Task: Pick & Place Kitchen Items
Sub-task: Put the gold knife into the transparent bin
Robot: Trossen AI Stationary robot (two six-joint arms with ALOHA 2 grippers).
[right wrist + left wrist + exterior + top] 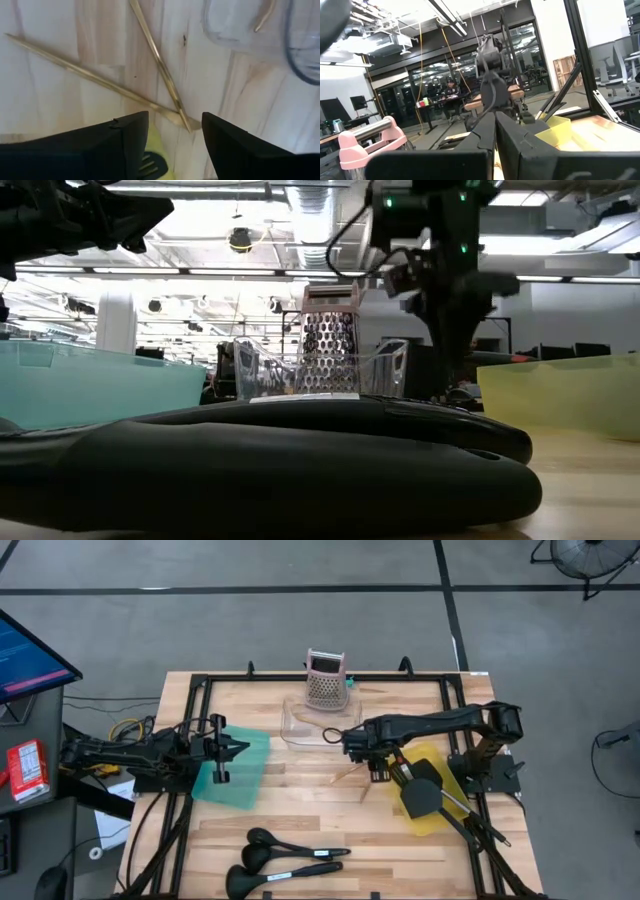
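Observation:
Two thin golden sticks (160, 65) lie crossed on the wooden table (300, 795), seen from above in the right wrist view and faintly in the high view (347, 778). My right gripper (175, 125) hangs open and empty just above them, pointing down, in the table's middle (378, 768). A black slotted turner (420, 795) lies in the yellow tray (440, 815). Three black ladles (290, 840) lie near the front edge. My left gripper (238, 748) is shut and empty above the teal tray (235, 770).
A clear container (310, 725) with a golden piece (265, 15) inside stands behind the sticks. The pink box grater (325, 680) stands at the far edge. A black frame (200, 690) rims the table. The ladles fill the low view's foreground (300, 470).

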